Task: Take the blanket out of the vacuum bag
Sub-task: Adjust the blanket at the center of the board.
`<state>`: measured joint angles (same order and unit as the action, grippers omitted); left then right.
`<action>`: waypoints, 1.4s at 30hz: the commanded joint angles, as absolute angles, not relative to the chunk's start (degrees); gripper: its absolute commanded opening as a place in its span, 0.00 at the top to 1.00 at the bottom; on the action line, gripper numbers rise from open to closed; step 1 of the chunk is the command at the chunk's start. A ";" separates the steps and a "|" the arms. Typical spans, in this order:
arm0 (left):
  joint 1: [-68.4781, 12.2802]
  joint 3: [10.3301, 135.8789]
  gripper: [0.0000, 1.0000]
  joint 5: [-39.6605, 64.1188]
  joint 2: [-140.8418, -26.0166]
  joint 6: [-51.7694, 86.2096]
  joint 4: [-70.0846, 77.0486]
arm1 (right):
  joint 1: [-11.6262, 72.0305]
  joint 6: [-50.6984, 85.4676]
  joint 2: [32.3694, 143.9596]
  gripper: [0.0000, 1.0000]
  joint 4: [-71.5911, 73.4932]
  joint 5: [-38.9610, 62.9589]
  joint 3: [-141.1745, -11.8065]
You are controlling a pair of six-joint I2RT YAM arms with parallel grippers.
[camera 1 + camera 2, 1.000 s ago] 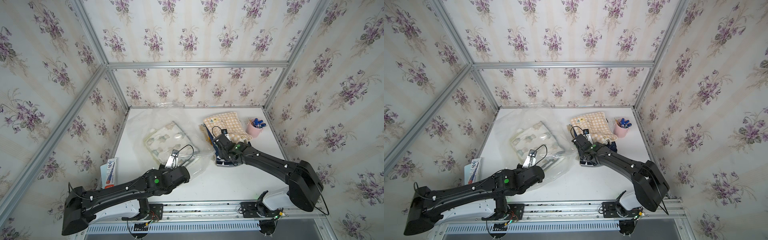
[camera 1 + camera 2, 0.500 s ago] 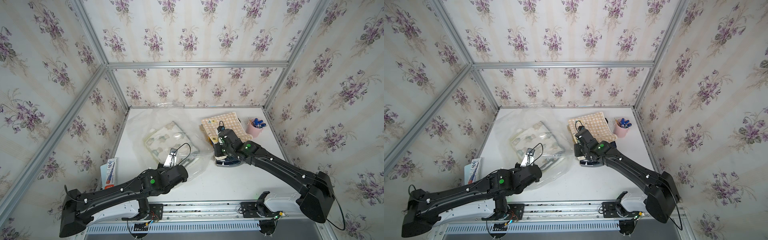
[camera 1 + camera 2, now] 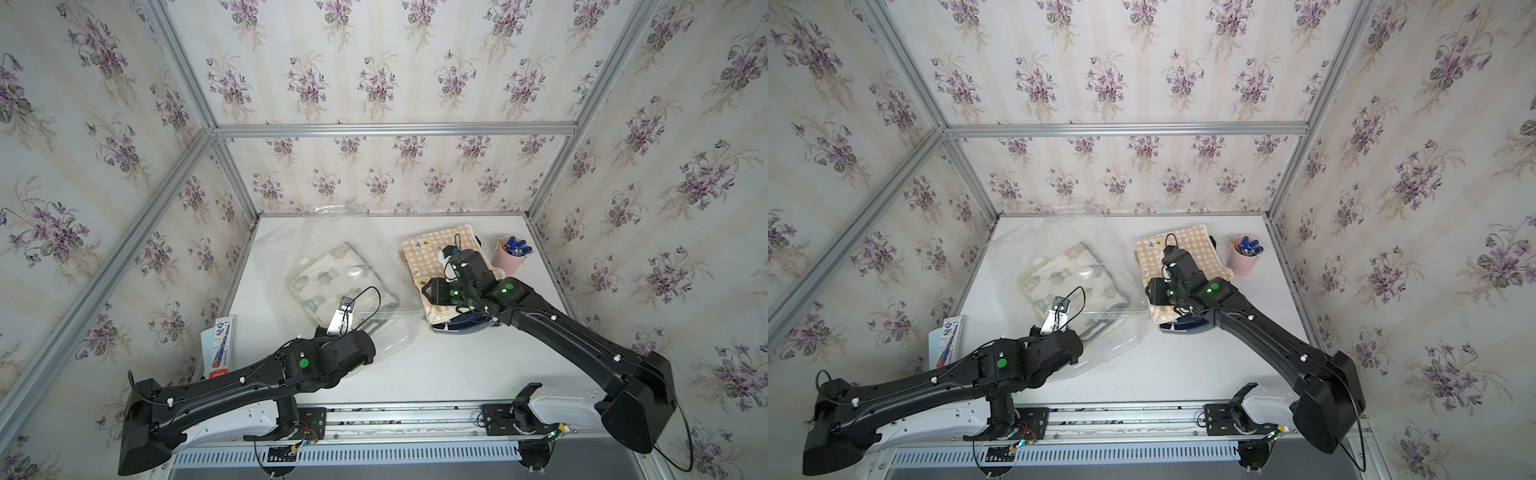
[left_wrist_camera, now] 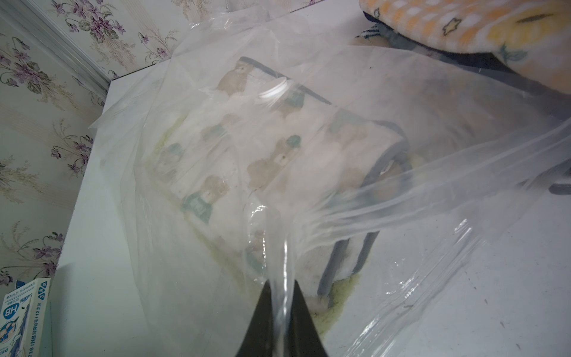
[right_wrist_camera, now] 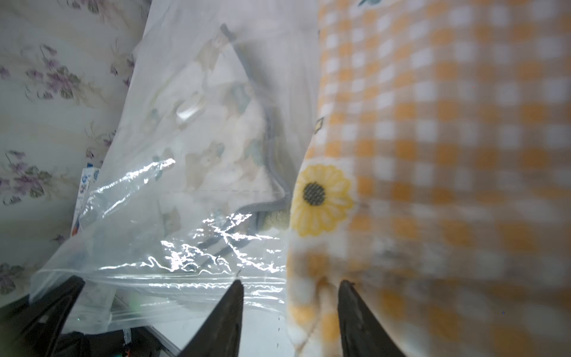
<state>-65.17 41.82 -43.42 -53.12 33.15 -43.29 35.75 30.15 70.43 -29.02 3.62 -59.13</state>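
Observation:
The vacuum bag [image 3: 388,328] lies crinkled on the white table left of centre, its white valve cap [image 3: 354,272] facing up. A folded blanket [image 3: 328,282] printed with bears is still inside it. My left gripper [image 4: 282,287] is shut on a stretched fold of the bag's plastic at the bag's near end. A yellow checked blanket [image 3: 432,251] lies on a pile just right of the bag. My right gripper [image 5: 289,282] hovers at that blanket's edge, jaws apart, with a loose fold of the cloth [image 5: 432,154] between the fingers but not clamped.
A dark blue cloth [image 3: 465,323] lies under the checked blanket. A pink cup of pens [image 3: 509,259] stands at the back right. A pencil box [image 3: 218,345] leans at the table's left edge. Papered walls close in the back and both sides.
My right gripper has gone from shut to open, letting go of the yellow checked blanket on the pile. The left gripper keeps its hold on the bag.

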 commanded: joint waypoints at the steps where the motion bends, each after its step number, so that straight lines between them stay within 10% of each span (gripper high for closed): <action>1: -65.17 41.50 0.89 -44.06 -52.68 31.66 -41.59 | 28.33 32.17 66.54 0.46 -32.06 4.03 -57.55; 13: -65.19 40.57 0.89 -43.30 -49.58 32.01 -41.82 | 1.77 41.56 57.88 0.46 -24.21 21.20 -42.19; 32: -65.21 40.78 0.89 -41.73 -53.61 31.53 -38.75 | 0.62 50.78 59.73 0.55 -13.69 28.23 -35.06; 42: -65.15 41.14 0.90 -41.81 -53.91 31.55 -39.32 | 0.62 51.24 61.04 0.80 -11.78 29.27 -32.68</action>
<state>-65.17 40.73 -41.76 -54.06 31.94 -40.40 0.67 50.87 60.66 -13.72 28.38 -32.73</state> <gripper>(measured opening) 0.103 0.220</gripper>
